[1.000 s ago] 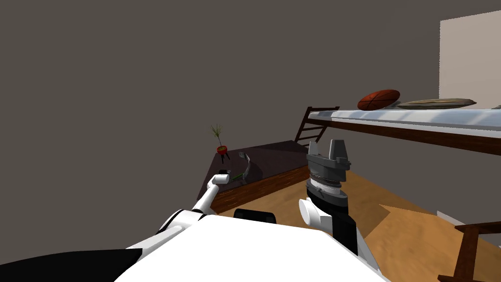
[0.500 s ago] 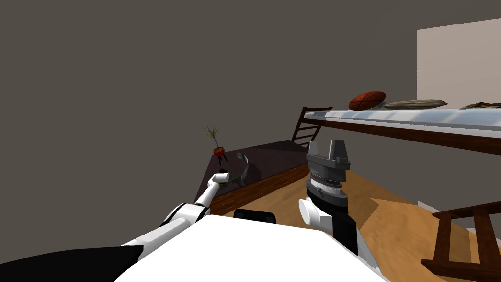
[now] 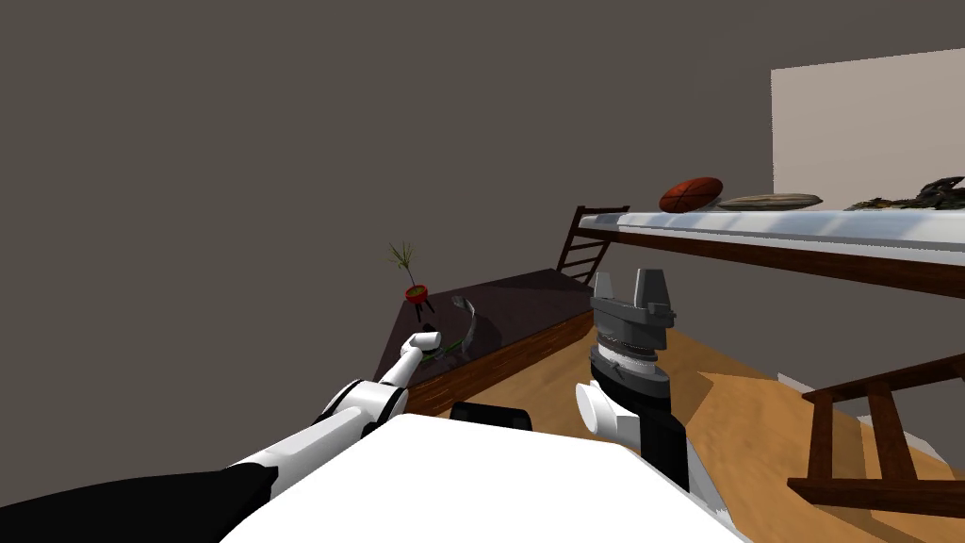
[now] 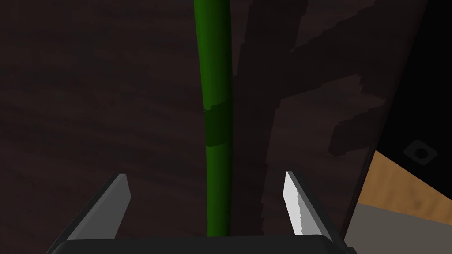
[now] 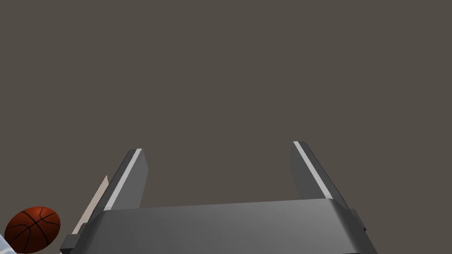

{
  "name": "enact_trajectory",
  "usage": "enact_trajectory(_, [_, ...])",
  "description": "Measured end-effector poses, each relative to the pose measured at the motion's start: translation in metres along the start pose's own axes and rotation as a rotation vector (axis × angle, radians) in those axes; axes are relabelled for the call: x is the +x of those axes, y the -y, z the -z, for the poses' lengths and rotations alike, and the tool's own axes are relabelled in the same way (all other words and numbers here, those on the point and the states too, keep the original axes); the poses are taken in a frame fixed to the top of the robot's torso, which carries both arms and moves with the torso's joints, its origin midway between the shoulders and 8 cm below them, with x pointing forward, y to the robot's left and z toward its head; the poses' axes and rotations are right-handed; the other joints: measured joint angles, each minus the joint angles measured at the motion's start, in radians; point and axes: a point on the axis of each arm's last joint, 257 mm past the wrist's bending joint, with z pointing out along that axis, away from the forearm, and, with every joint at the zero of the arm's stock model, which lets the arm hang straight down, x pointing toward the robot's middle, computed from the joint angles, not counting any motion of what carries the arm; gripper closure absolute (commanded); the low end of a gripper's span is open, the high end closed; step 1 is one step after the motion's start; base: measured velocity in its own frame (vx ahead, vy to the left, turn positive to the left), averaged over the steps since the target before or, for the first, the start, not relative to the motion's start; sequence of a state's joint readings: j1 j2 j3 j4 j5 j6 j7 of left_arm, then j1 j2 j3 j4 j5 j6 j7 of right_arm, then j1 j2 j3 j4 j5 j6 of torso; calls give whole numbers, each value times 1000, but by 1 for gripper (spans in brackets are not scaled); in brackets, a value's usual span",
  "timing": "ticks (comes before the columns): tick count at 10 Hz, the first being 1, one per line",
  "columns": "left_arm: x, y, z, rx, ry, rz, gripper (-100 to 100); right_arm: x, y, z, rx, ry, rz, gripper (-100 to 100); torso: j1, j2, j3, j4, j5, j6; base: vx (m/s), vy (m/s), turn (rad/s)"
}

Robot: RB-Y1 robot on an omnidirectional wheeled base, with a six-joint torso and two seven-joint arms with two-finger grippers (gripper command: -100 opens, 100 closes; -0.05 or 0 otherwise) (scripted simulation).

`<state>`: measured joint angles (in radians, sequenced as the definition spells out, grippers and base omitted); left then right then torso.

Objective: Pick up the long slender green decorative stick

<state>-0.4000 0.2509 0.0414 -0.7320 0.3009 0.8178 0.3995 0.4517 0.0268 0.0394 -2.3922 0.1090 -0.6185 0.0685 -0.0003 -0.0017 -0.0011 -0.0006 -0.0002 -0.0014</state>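
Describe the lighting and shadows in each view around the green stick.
Left wrist view: a dark shadow band crosses the green stick between the left gripper's open fingers; blocky shadows mark the dark tabletop; one finger is bright, the other dim. Head view: the whole scene slants with the camera. Right wrist view: the right gripper's open fingers show thin bright edges.

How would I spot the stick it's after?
Look at the low dark table by the grey wall. Near its front edge, between the open fingers of the left gripper, lies a stick: long, thin and green, unlike the curved grey piece beside it.
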Motion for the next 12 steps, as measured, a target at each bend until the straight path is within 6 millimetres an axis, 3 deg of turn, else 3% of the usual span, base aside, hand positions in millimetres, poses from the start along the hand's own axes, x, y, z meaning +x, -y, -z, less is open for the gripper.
enact_trajectory(1, [-1, -1, 0, -4, 2, 2, 0, 0, 0, 0, 0, 0, 0, 0, 0, 1, 0, 0, 0, 0, 0, 0, 0])
enact_trajectory(2, [-1, -1, 0, -4, 2, 2, -100, 0, 0, 0, 0, 0, 0, 0, -1, 2, 1, 0, 0, 0, 40, 12, 2])
enact_trajectory(6, [-6, -22, -13, -5, 0, 1, -100, 0, 0, 0, 0, 0, 0, 0, -1, 1, 1, 0, 0, 0, 24, -4, 22])
enact_trajectory(7, [-6, -22, -13, -4, 0, 0, 100, 0, 0, 0, 0, 0, 0, 0, -1, 1, 1, 0, 0, 0, 0, 0, 0])
enact_trajectory(11, [-5, -21, -13, -3, -2, 0, 100, 0, 0, 0, 0, 0, 0, 0, 2, -4, -3, -2, 2, 1, -2, -1, 1])
enact_trajectory(12, [-5, -21, -13, -3, -2, 0, 0, 0, 0, 0, 0, 0, 0, 0, 2, -5, -4, -2, 2, 1, 0, 0, 0])
